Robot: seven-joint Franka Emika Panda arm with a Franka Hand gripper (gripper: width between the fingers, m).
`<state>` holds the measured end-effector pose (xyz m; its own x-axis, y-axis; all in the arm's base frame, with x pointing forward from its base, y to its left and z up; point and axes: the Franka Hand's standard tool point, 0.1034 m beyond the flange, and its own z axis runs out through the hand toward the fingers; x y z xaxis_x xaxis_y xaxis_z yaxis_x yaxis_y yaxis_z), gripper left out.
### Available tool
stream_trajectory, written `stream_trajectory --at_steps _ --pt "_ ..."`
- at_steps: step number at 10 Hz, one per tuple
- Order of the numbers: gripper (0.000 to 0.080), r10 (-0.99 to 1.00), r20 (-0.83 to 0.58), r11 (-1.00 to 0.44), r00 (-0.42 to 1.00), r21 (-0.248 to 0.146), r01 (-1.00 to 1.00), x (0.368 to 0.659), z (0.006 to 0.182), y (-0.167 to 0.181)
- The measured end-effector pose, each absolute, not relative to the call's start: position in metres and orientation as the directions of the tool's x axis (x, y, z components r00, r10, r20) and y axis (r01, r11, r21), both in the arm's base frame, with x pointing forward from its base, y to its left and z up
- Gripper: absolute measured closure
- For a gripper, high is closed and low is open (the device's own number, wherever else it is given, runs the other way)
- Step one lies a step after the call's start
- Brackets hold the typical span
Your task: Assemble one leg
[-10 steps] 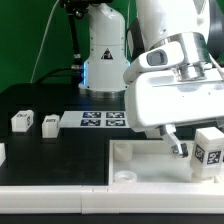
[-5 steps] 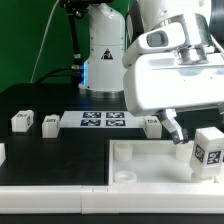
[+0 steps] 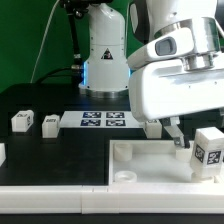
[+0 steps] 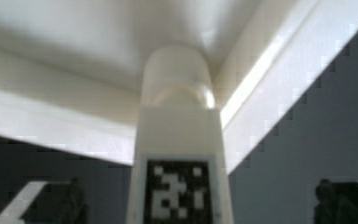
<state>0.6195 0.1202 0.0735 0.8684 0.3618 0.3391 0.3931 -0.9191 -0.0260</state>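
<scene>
Wrist view: smooth white round-topped leg (image 4: 179,110)

White tray (image 3: 150,160) with a raised rim is lying flat in the lower right of the exterior frame and running off the right edge. A small round socket (image 3: 125,175) is showing near the tray's front left corner. Marker board (image 3: 100,120) is lying flat at frame centre, just behind the tray's back left corner, showing two rows of black-and-white tags, with its right end getting covered. Black table (image 3: 50,155) is carrying both and taking up the lower left. Green backdrop (image 3: 25,40) is filling the upper left. A white band (image 3: 60,197) is running along the bottom edge; what it belongs to is unclear.
</scene>
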Motion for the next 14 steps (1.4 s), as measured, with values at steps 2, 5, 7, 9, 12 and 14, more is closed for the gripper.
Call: stream_trajectory --at_steps 2,5,7,9,12,14 --pt "0.0151 0.391 0.145 -0.912 0.909 -0.075 0.404 0.612 0.073 0.121" --pt "0.0151 0.401 0.082 -0.908 0.912 -0.099 0.408 0.613 0.075 0.127" --pt "0.0151 0.401 0.082 -0.908 0.913 -0.099 0.408 0.613 0.074 0.127" --pt "0.0151 0.390 0.090 -0.913 0.916 -0.091 0.398 0.625 0.084 0.117" --pt "0.0151 0.402 0.125 -0.909 0.907 -0.070 0.412 0.642 0.093 0.105" --pt "0.0151 0.404 0.123 -0.908 0.907 -0.071 0.414 0.640 0.092 0.108"
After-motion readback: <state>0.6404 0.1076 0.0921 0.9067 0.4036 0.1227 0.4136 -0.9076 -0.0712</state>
